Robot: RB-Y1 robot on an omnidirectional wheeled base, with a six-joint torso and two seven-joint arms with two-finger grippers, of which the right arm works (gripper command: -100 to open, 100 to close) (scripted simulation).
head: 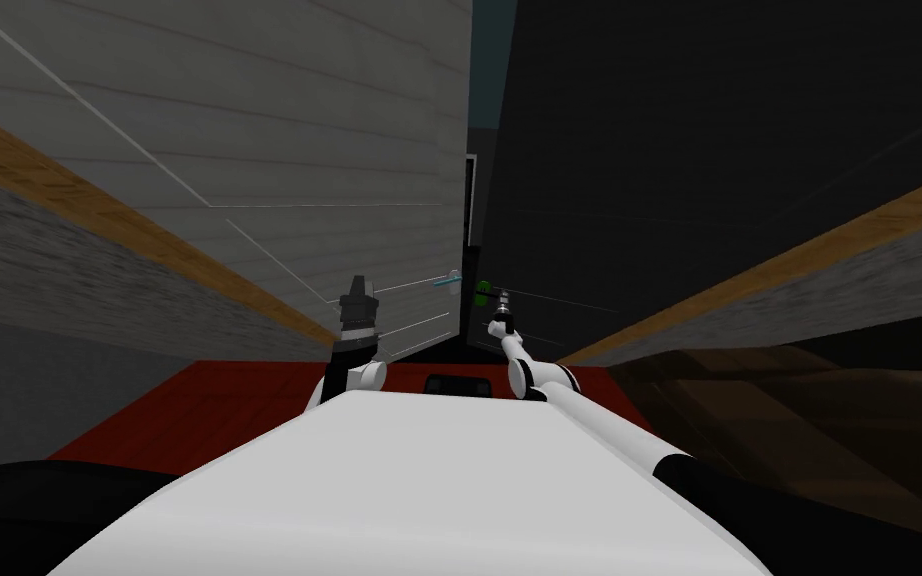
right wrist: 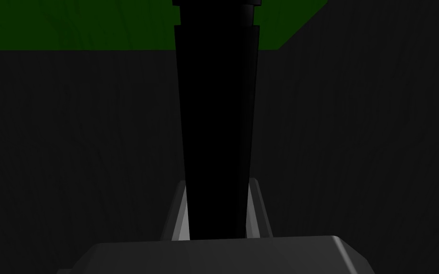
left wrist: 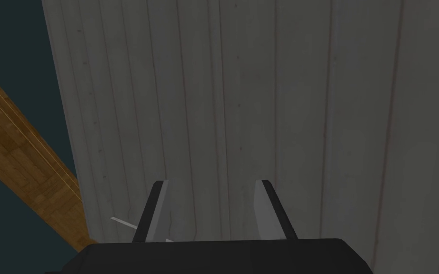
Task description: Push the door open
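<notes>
My right gripper point(right wrist: 218, 184) is clamped on the black handle point(right wrist: 216, 95), which runs lengthwise between my fingers, on the dark door point(head: 709, 180) dead ahead, while my left gripper point(left wrist: 212, 183) hangs wide open facing the grey planked panel point(left wrist: 271, 95).

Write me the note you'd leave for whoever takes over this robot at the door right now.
Left gripper: open, empty, pointing at the light grey planked panel; I cannot tell if it touches.
Right gripper: shut on the black tapered door handle, by a green part on the dark door panel.
Done: handle gripped. A narrow black strip shows between the panels.
Left: push the dark door panel open.
</notes>
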